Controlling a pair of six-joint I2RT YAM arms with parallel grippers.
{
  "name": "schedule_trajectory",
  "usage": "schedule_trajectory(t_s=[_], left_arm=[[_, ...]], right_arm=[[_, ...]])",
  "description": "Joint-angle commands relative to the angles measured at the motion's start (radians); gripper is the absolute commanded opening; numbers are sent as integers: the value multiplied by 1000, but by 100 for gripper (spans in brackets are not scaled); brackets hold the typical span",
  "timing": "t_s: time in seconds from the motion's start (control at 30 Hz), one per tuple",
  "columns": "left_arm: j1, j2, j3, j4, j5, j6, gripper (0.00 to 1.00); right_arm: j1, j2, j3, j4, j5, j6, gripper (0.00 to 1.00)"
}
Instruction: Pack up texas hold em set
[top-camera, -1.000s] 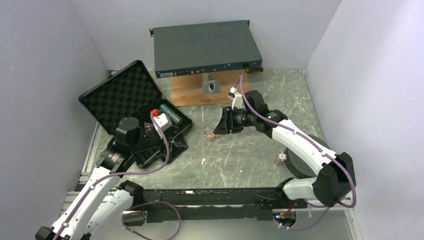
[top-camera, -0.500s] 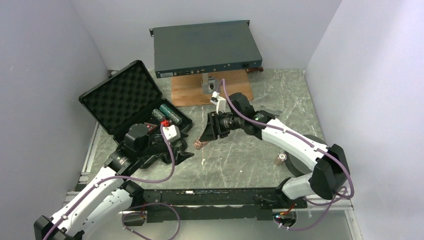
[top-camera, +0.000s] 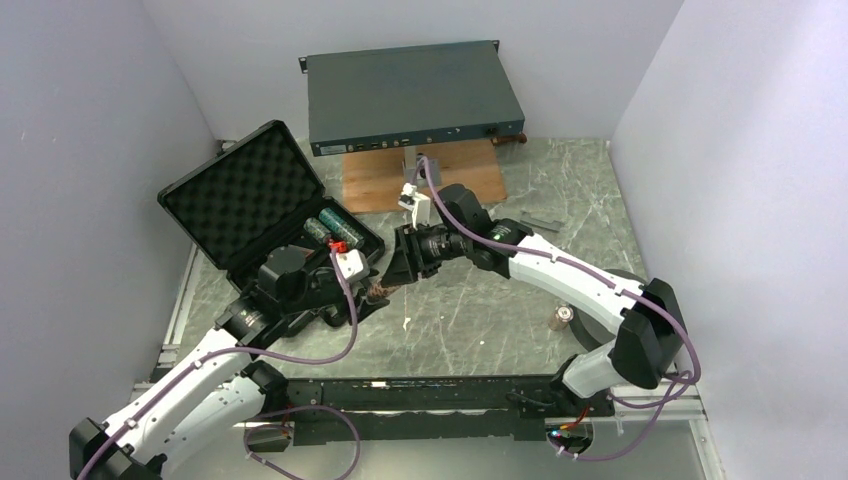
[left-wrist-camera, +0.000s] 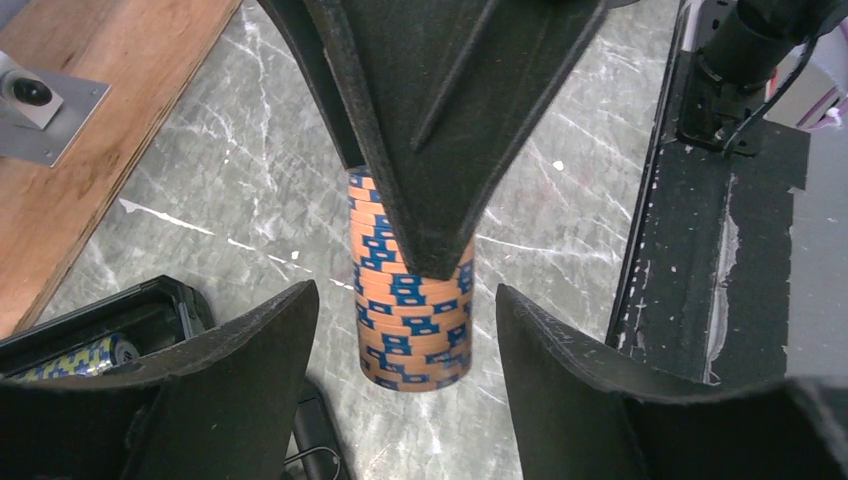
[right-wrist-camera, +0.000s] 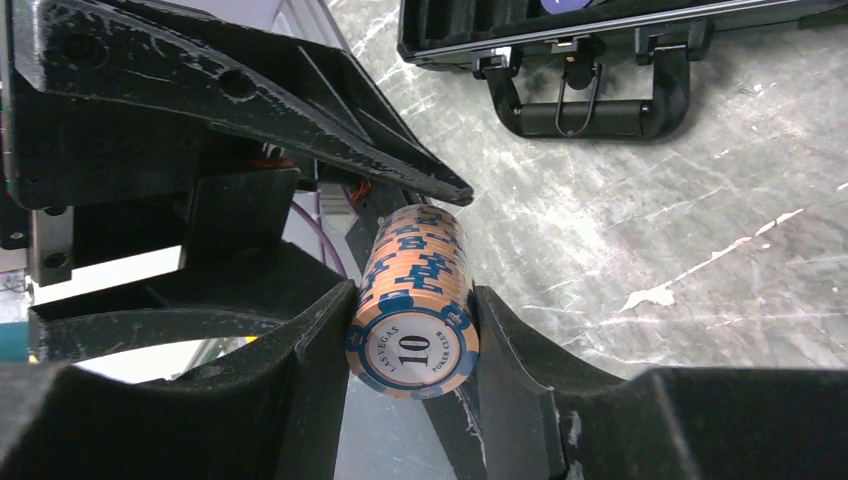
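Observation:
A stack of orange-and-blue chips (right-wrist-camera: 415, 300) lies sideways between my right gripper's (right-wrist-camera: 410, 330) fingers, which are shut on it above the marble table. In the left wrist view the same chip stack (left-wrist-camera: 410, 310) hangs from the right finger, and my left gripper (left-wrist-camera: 405, 370) stands open around it with a gap on each side. From above, both grippers meet just right of the open black case (top-camera: 240, 195), the left gripper (top-camera: 368, 300) below the right gripper (top-camera: 385, 283). Green chip stacks (top-camera: 335, 228) and red dice (top-camera: 338, 246) lie in the case.
A big grey rack unit (top-camera: 410, 95) rests on a wooden board (top-camera: 380, 185) at the back. A dark foam ring (top-camera: 600, 325) and a small chip stack (top-camera: 565, 316) sit at the right. The case handle (right-wrist-camera: 590, 100) faces the grippers. A black rail (top-camera: 430, 395) runs along the near edge.
My right arm carried the chip stack leftward to the case's front corner. My left gripper came out of the case to the right, around the stack, and its jaws stand wide open.

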Motion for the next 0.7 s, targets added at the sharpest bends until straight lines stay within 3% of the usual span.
schedule_trajectory(t_s=[0.0,0.1,0.23,0.53,0.6,0.67], left_arm=[[-13,2,21,12,-63,24,69],[-13,2,20,12,-60,26,64],[-13,16,32,-2,-60,26,44],[-16,29,35,-6,-59,22,48],[-17,32,36,-8,-47,26,42],[-18,37,39,-12,-38,26,31]], right_arm=[[22,-13,63,89,-35,25,0],[31,-7,66,90,-36,26,0],[38,1,70,90,-37,26,0],[46,-1,69,101,-34,37,0],[48,-2,69,102,-35,38,0],[48,-1,68,105,-34,40,0]])
